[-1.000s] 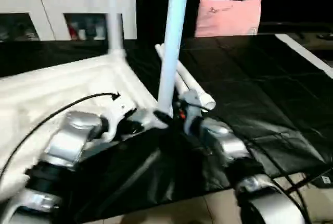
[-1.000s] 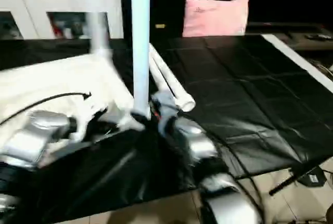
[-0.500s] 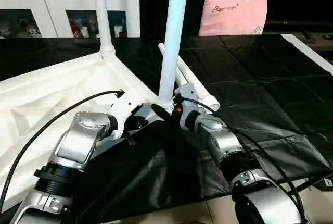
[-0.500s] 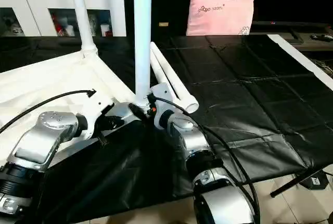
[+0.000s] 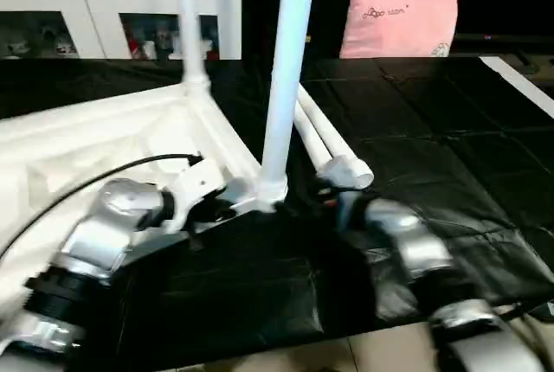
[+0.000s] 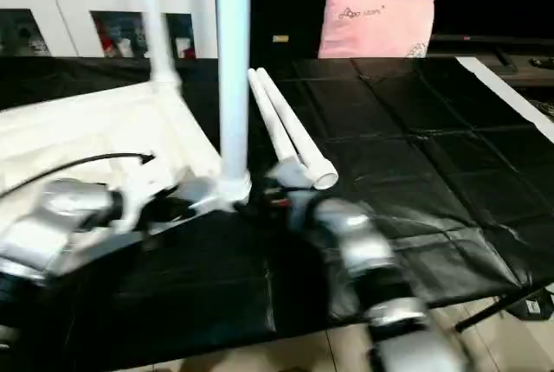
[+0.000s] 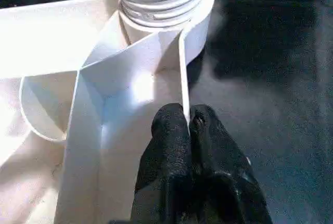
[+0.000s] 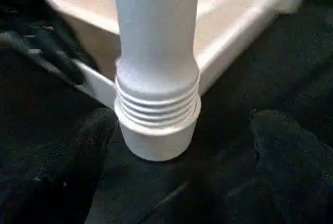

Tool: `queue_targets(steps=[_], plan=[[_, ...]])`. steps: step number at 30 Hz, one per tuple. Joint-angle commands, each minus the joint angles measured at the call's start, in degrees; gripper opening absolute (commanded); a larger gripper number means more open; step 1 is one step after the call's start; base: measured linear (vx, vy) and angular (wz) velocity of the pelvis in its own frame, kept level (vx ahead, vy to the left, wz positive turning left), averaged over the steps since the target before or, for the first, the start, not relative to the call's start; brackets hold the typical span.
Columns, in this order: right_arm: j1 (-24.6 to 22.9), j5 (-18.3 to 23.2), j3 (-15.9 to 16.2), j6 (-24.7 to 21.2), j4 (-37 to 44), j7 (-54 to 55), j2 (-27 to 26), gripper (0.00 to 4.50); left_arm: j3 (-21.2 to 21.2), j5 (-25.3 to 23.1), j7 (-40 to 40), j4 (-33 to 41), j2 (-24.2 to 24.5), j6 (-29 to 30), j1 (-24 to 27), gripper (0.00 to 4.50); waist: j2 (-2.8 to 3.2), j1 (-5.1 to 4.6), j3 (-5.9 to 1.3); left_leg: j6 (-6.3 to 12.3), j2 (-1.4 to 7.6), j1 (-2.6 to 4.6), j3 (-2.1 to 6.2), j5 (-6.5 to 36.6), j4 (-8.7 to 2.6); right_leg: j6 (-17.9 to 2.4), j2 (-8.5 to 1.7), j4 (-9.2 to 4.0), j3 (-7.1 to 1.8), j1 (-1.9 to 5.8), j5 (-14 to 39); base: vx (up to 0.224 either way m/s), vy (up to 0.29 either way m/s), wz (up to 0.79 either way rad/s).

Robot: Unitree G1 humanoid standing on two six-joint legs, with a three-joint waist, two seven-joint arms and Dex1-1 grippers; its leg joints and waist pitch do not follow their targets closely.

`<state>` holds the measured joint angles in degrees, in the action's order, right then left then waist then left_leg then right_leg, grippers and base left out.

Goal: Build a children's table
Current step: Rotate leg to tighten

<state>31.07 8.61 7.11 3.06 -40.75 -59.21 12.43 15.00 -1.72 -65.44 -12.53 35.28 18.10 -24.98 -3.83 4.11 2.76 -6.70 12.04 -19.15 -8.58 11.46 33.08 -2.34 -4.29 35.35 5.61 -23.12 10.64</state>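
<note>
Since the earlier pictures the right gripper (image 8: 179, 166) has let go of the near leg (image 5: 284, 78) and drawn back from it; its two black fingers (image 8: 91, 146) now stand spread wide on either side of the leg's threaded base without touching it. The left gripper (image 7: 190, 130) has shifted a little, its fingers pressed together and pinching a thin upright rib of the tabletop (image 5: 95, 143) just beside the near corner socket (image 7: 200, 23).

The white tabletop lies underside up on the black sheet (image 5: 415, 121), ribs showing. The near leg stands upright in that corner socket, its ridged collar seated at the rim. A second leg (image 5: 189, 26) stands upright in the far corner socket. Two loose legs (image 5: 325, 134) lie side by side on the sheet, just beyond the right gripper. A pink cushion (image 5: 400, 22) sits at the far edge, and a white glass-doored cabinet (image 5: 121, 9) stands behind.
</note>
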Motion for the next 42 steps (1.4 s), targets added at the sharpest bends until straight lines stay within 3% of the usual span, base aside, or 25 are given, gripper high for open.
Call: queue_targets(steps=[1, 4, 8, 17, 18, 21, 35, 42], plan=[[-0.05, 1.38, 0.01, -0.54, 1.65, -3.77, 0.77, 4.43, 2.30, 0.34, -3.73, 0.30, 0.25, -2.78, -0.66, 0.00, 0.96, -0.03, -3.27, 3.63, 1.20, -0.61, -0.57, 7.95, -3.72, -10.88, -3.72, -3.85, -3.48, 3.57, 10.11, 0.000, 0.000, 0.00], [0.36, 1.05, 1.67, 0.69, 2.06, -7.37, 2.25, 4.43, 3.24, 1.15, -7.82, -0.09, 1.58, -5.31, -0.71, 0.00, 0.66, 0.35, -3.30, 3.75, 1.26, -0.57, -0.68, 6.92, -3.67, -11.23, -3.74, -3.68, -3.50, 3.53, 9.32, 0.000, 0.000, 0.00], [1.09, 0.13, 4.00, 1.95, 1.84, -13.12, 3.24, 4.43, 5.18, 1.79, -13.19, -1.34, 3.07, -9.17, -1.25, 0.00, 0.71, 0.87, -3.30, 3.28, 1.25, -0.48, -0.76, 7.47, -3.71, -11.00, -3.77, -3.68, -3.49, 3.47, 10.23, 0.000, 0.000, 0.00], [1.43, -0.37, 4.78, 2.64, 1.33, -14.50, 3.22, 4.43, 5.77, 1.66, -14.54, -1.62, 3.42, -10.36, -1.50, 0.00, 0.68, 0.99, -3.34, 2.42, 1.28, -0.45, -0.72, 7.45, -3.73, -10.66, -3.81, -3.65, -3.50, 3.48, 10.57, 0.000, 0.000, 0.00], [2.41, -0.83, 5.89, 2.99, -0.26, -16.53, 2.56, 4.43, 6.87, 0.79, -15.49, -2.08, 3.52, -11.60, -2.21, 0.00, 0.17, 0.92, -3.38, 2.67, 1.30, -0.53, -0.76, 7.08, -3.69, -10.63, -3.80, -3.61, -3.47, 3.52, 10.31, 0.000, 0.000, 0.00], [3.76, -0.98, 7.28, 3.02, -2.41, -19.71, 1.67, 4.27, 8.39, -0.42, -16.87, -2.31, 3.68, -13.18, -3.16, 0.00, 0.48, 1.03, -3.34, 2.90, 1.40, -0.47, -0.79, 7.08, -3.67, -11.03, -3.86, -3.55, -3.47, 3.42, 10.48, 0.000, 0.000, 0.00], [4.82, -0.46, 7.99, 2.64, -4.62, -23.62, 0.91, 2.92, 9.55, -0.50, -18.75, -3.25, 3.69, -15.42, -3.85, 0.00, 0.47, 1.65, -3.44, 1.94, 1.53, -0.40, -0.83, 6.92, -3.69, -10.84, -3.93, -3.33, -3.50, 3.43, 10.09, 0.000, 0.000, 0.00], [3.32, 0.54, 7.78, 1.31, -3.23, -24.21, 0.53, 2.76, 8.39, -0.29, -17.34, -3.34, 3.48, -12.92, -3.26, 0.00, 0.77, 1.85, -3.52, 1.79, 1.53, -0.39, -0.85, 6.62, -3.65, -11.49, -3.88, -3.06, -3.46, 3.51, 8.28, 0.000, 0.000, 0.00]])
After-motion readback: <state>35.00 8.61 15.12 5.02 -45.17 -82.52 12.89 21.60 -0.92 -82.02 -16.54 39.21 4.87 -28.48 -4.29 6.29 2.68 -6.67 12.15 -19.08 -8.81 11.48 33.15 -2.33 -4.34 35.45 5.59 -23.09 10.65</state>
